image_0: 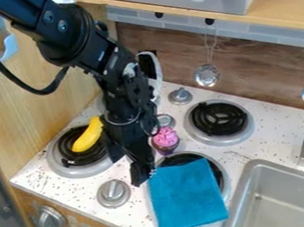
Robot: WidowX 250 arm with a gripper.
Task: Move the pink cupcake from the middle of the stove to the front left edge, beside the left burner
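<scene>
The gripper (pixel 145 177) hangs low over the white speckled desk (pixel 270 134), just beside the upper-left corner of a blue cloth (pixel 187 197). I cannot tell how far open it is, nor whether it touches or has hold of that corner. The black arm (pixel 75 37) comes in from 11 o'clock, bending down to the gripper.

Seen from the gripper, the cloth lies at 4 o'clock, spread over part of a front burner (pixel 218 172) with a black coil, whose right side shows past the cloth, and reaching down over the desk. At 1 o'clock, above the cloth and apart from it, stands a toy cupcake (pixel 165 138) with pink frosting and a dark base. A yellow toy banana (pixel 88 136) lies at 10 to 11 o'clock, tilted across the coil of the left burner (pixel 60 166). A silver knob (pixel 113 193) sits near the gripper at 8 o'clock.

Another coil burner (pixel 218 120) is at 2 o'clock, and a second knob (pixel 180 96) stands at 1 o'clock, beyond the cupcake. The grey sink (pixel 286 203) lies at 4 o'clock, right of the cloth. Farther off, a metal strainer (pixel 206 74) hangs against the brown backsplash (pixel 250 62) at 1 o'clock.
</scene>
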